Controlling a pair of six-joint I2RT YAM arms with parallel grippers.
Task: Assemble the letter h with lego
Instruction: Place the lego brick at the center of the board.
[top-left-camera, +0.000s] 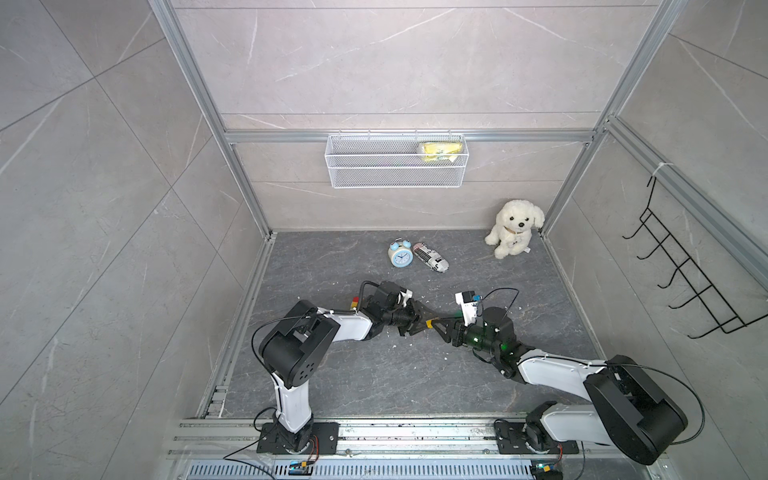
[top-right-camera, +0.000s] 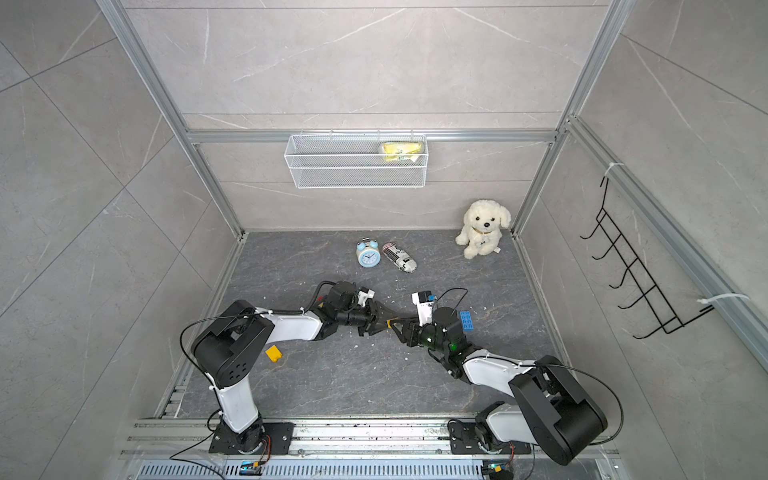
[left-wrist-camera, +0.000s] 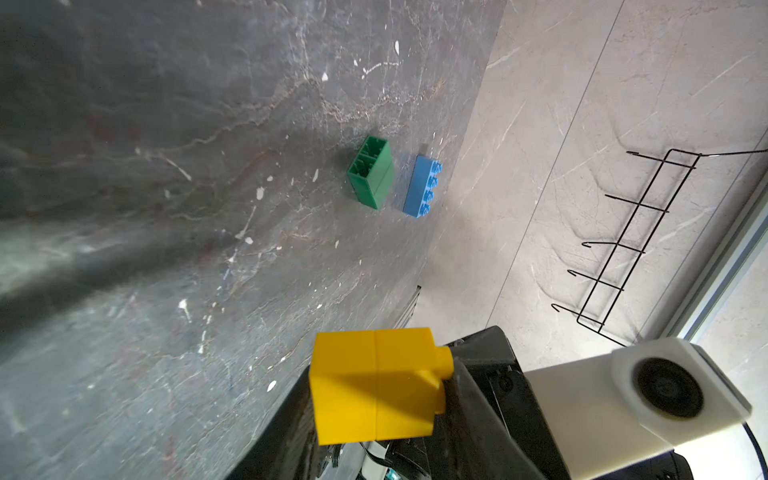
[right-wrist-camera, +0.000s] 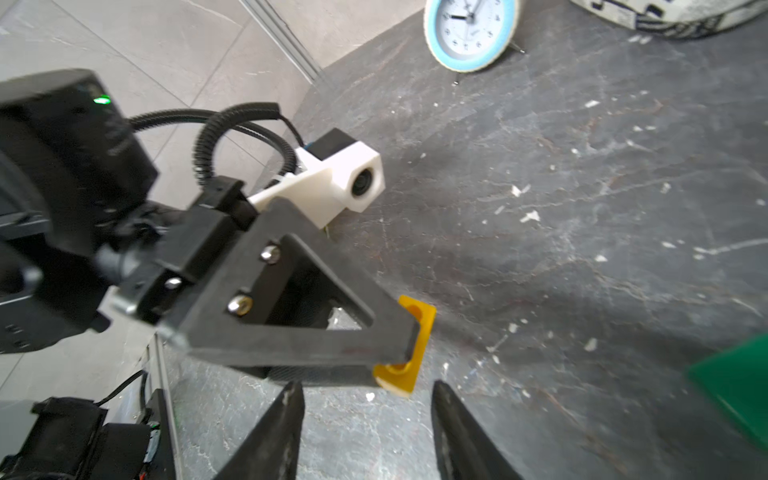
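The yellow lego (left-wrist-camera: 376, 386), two bricks pressed together with a seam across the middle and a stud showing at one end, is hanging above the middle of the table (top-left-camera: 374, 374). The left gripper (top-left-camera: 428, 322) is clamping it, with its jaws sitting partly closed on the flat sides.

It is looking light, rigid and smooth-walled, so it is likely to pivot or slip under a narrow pinch. Levering near the seam is probably risking popping the pair apart. The best hold seems to be square on two opposite flat walls, leaving the studs and the hollow underside free for mating.

The right gripper (right-wrist-camera: 368, 386) is facing it from 3 o'clock. Its fingers are standing apart and holding nothing, with the tips just short of the brick, though I cannot tell whether they are touching it.

- **3 o'clock:** a blue brick (top-right-camera: 466, 321) is lying here, with a green brick (left-wrist-camera: 371, 172) on its side just beside it.
- **Between 8 and 9 o'clock:** a loose yellow brick (top-right-camera: 273, 353) is resting here.
- **11 o'clock:** an alarm clock (top-left-camera: 400, 254) is standing well apart.
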